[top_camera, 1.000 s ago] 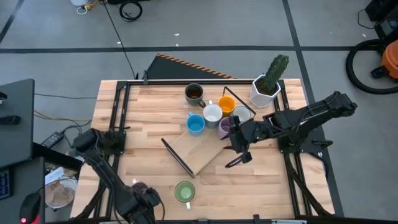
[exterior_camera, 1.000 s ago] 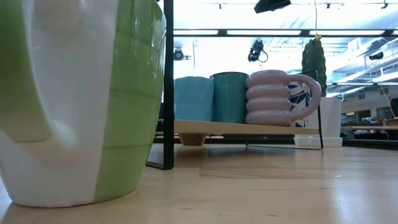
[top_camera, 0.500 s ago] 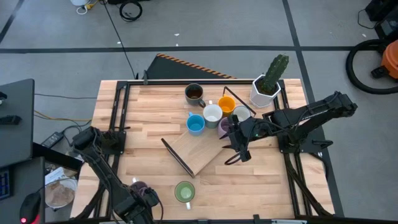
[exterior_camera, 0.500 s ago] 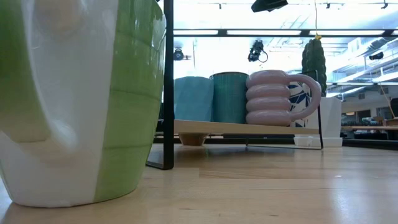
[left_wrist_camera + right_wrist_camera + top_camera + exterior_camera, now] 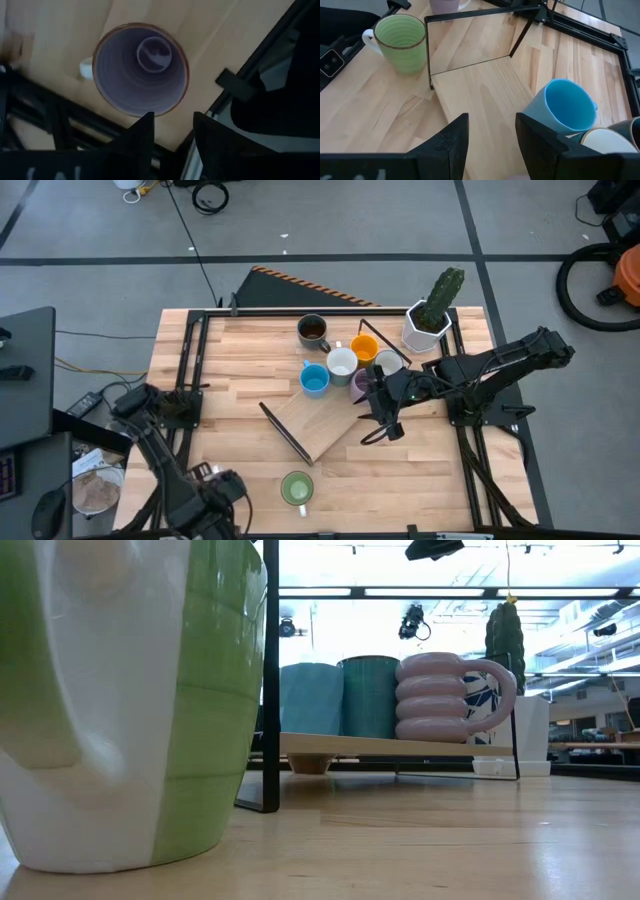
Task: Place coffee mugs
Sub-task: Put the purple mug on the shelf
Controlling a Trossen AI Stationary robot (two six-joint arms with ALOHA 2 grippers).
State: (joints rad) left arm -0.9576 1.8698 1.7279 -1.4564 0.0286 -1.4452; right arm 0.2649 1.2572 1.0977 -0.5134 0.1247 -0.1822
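Hovering above an upright purple mug (image 5: 141,69), mouth toward the camera, left gripper (image 5: 172,131) fingers apart.

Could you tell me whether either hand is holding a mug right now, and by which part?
Neither: the left hand hangs open above a purple mug, and the right hand is open over the wooden shelf.

The surface (image 5: 240,370) is pale jointed wood with a soft sheen, and the board (image 5: 485,100) is the same wood, framed in thin matt black metal rods. The green mug (image 5: 400,42) looks glazed, ribbed and glossy; the blue mug (image 5: 567,107) looks smooth.
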